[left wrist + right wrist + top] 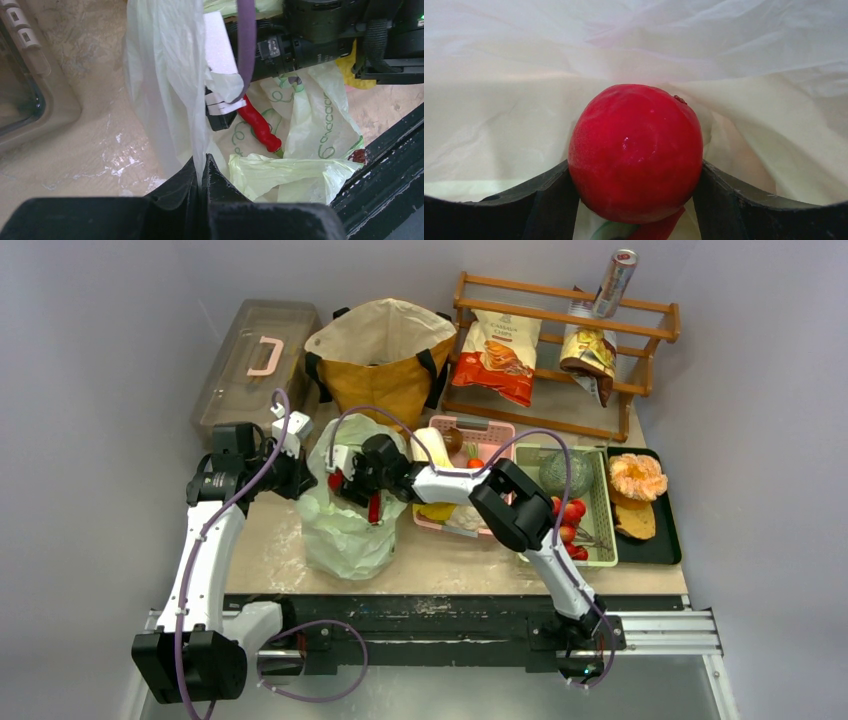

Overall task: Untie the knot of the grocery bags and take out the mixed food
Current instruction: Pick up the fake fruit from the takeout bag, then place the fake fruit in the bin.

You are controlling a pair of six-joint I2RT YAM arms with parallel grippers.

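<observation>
Right end effector [636, 172], wrist view: the jaws stand about halfway apart and clamp a fruit [636, 145], one finger against each flank, with the red skin bulging above the fingers. Just beneath the fruit lies a chilli [257, 125]. The bag [165, 75] closes in behind and on both sides, so the grasp sits inside its open mouth; no knot is visible. Beside it, the left end effector [201, 165] is fully closed on a fold of the bag's wall and draws it upward off the tabletop [90, 150].

Suggested technique: hold the clamp firm but no tighter, since the smooth round fruit may squirt out. Lift straight up through the mouth while the left end effector holds the wall taut and clear of the fingers. Beyond the bag, the basket [490, 430] appears a likely set-down place.
</observation>
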